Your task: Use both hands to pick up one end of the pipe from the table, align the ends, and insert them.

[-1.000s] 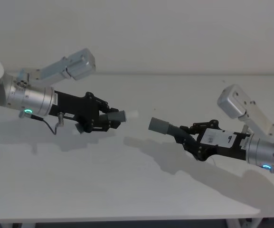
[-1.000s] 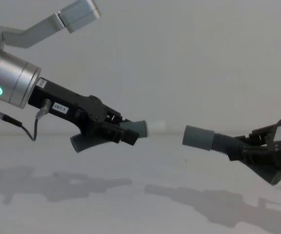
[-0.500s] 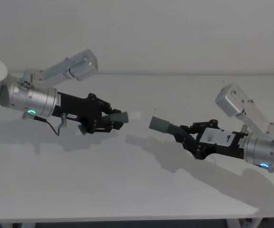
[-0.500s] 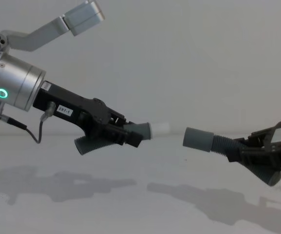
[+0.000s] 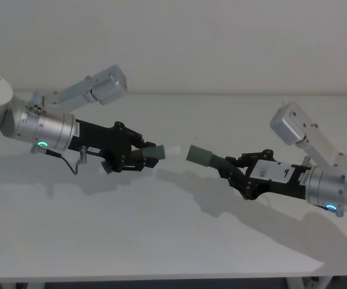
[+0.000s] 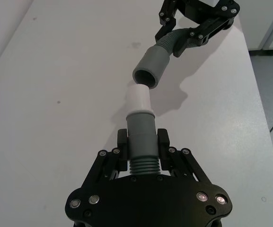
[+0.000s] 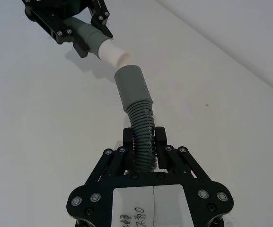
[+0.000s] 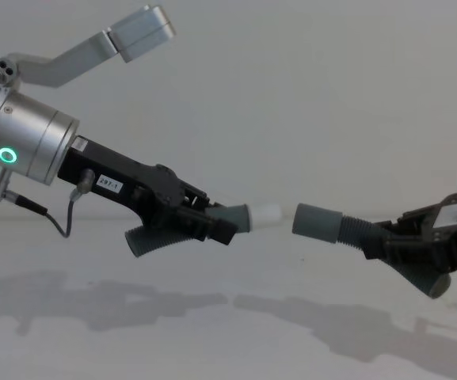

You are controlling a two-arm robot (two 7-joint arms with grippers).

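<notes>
While both hose pieces hang above the table (image 5: 161, 241) | left gripper (image 6: 143, 144) clamps white-tipped piece (image 6: 140, 124) | right gripper (image 7: 144, 144) clamps socket piece (image 7: 135, 101) | ends near, apart | you level the socket, then push straight.
</notes>
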